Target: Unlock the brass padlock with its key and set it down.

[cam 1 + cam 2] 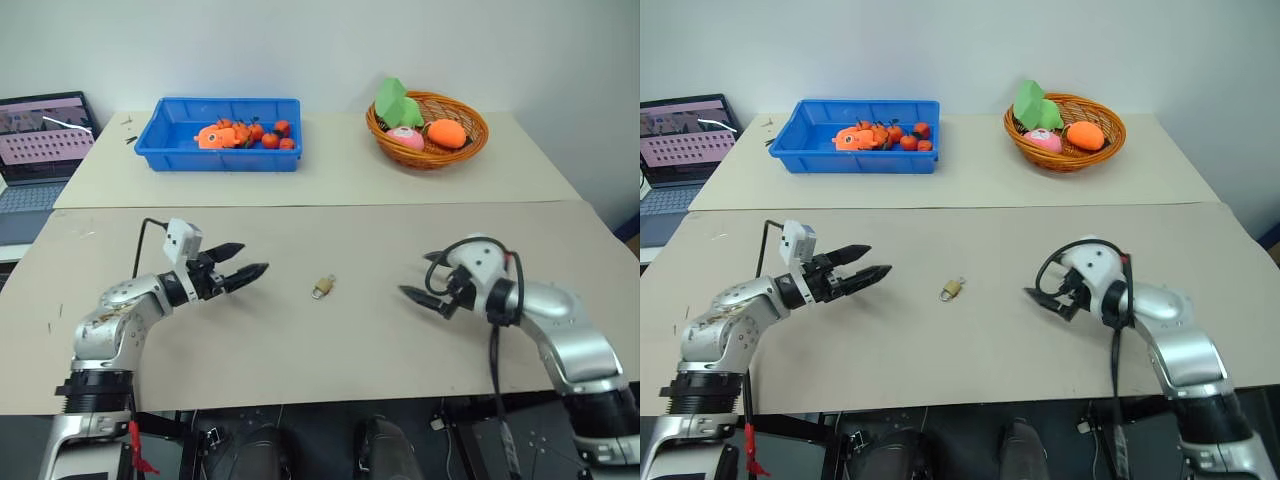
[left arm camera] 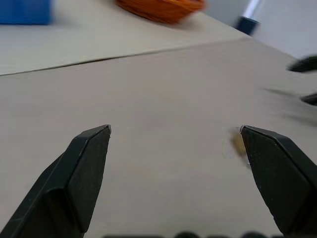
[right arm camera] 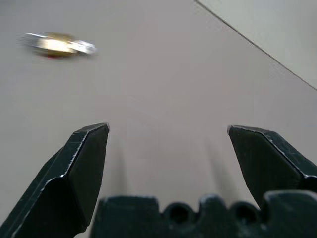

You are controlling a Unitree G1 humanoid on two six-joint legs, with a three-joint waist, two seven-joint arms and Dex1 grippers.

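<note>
1. The brass padlock lies flat on the bare front stretch of the table, about midway between the two arms and touching neither; lying there in the open, it can be approached from either side with nothing in the way

2. The left claw hovers just above the table to one side of the padlock, its two black fingers spread wide and empty, aimed inward at the lock; in the left wrist view the padlock shows as a small yellow blur just beside one fingertip, so the claw seems lined up on it but not around it

3. The right claw mirrors this from the other side, its fingers likewise wide apart and holding nothing; in the right wrist view the padlock lies well ahead of the fingertips, off to one side

4. The key cannot be told apart from the lock; it may sit in the keyhole, too small to make out

5. My reading: with both claws empty and facing the lock, the likely plan is for one to steady the body while the other works the key; nothing is gripped yet, and whether the shackle is shut I cannot tell

6. The blue bin and the wicker basket stand on the far table, well apart from this work
</note>
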